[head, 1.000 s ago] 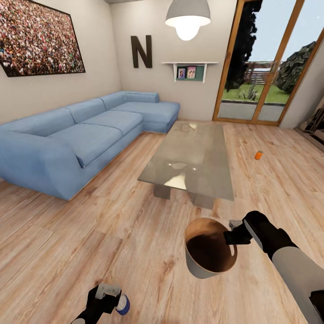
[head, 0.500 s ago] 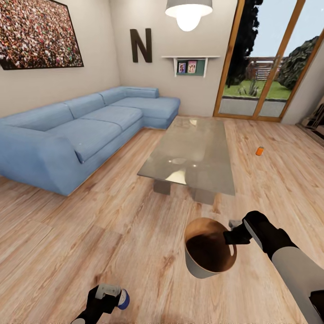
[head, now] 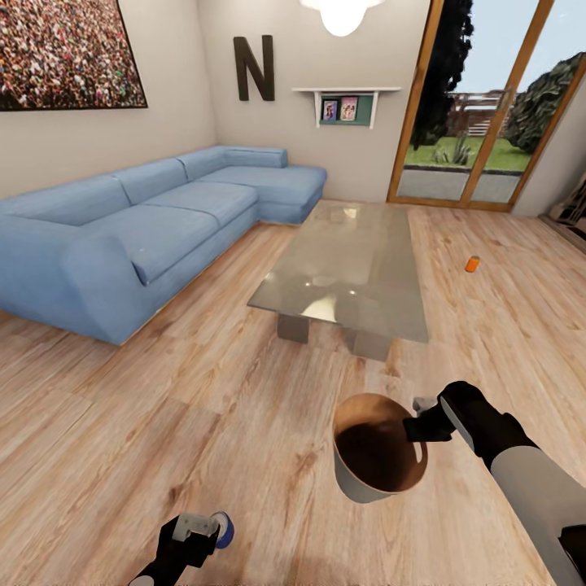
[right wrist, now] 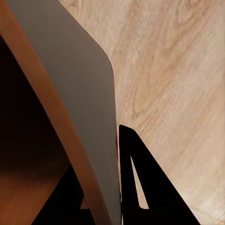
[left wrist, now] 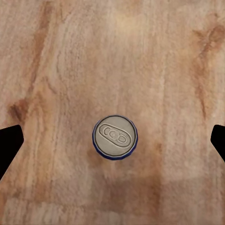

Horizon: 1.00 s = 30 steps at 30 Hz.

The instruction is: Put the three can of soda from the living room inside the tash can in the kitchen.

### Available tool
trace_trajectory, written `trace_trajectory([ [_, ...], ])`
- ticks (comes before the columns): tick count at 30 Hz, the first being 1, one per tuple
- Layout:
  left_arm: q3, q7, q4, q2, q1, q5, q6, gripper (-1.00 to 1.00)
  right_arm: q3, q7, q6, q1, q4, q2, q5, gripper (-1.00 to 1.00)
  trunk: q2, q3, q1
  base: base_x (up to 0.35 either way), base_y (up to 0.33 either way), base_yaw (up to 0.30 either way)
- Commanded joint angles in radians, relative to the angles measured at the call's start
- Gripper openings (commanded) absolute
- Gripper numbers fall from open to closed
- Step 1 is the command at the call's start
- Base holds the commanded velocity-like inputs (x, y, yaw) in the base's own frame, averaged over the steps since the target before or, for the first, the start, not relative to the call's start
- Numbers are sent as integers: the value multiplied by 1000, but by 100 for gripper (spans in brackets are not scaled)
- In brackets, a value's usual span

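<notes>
Camera drift is the main change: the whole head view has slid downward since the earlier pictures, so the lamp is now cut off at the top and the sofa [head: 155,236] and low worktop [head: 346,273] sit a little higher and nearer, while nothing in the room itself has shifted. The arms keep the same places in the view.

The tash can [head: 376,448] is a round tapered bucket, grey outside and coppery brown inside, with its mouth facing up and tipped slightly toward the camera. The right gripper [head: 419,425] holds it at the rim; in the right wrist view one dark finger lies against the grey outer wall [right wrist: 79,93] and another sits inside, so the fingers pinch the wall of the can.

One orange can of soda [head: 471,264] stands upright on the wood floor [head: 203,407] well to the right of the worktop, its long axis vertical, far from both arms.

Just beside the left gripper [head: 199,529] stands a blue-sided can [head: 224,529] on the floor. The left wrist view looks straight down on its grey top [left wrist: 115,138], so its axis is vertical too. The left fingers [left wrist: 9,145] show at either edge of that view, spread wide with the can between them and touching neither.
</notes>
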Motion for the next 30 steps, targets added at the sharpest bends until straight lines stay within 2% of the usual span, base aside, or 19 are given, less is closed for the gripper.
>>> trace_trajectory([
  [1, 0, 0, 0, 0, 0, 0, 0, 100, -2, 7, 5, -1, 0, 0, -27, -100, -7, -5, 4, 0, 0, 0],
  [11, 0, 0, 0, 0, 0, 0, 0, 100, 0, 7, 5, 4, -69, -1, -25, -100, -77, -52, 42, 0, 0, 0],
  [19, -1, 0, 0, 0, 0, 3, -1, 100, 1, 6, 5, 4, -74, 2, -23, -100, -77, -61, 42, 1, 0, 0],
  [30, -1, -2, 0, 0, 0, 3, -1, 100, 3, 5, 5, 4, -74, 2, -21, -100, -77, -67, 42, 133, 0, 0],
])
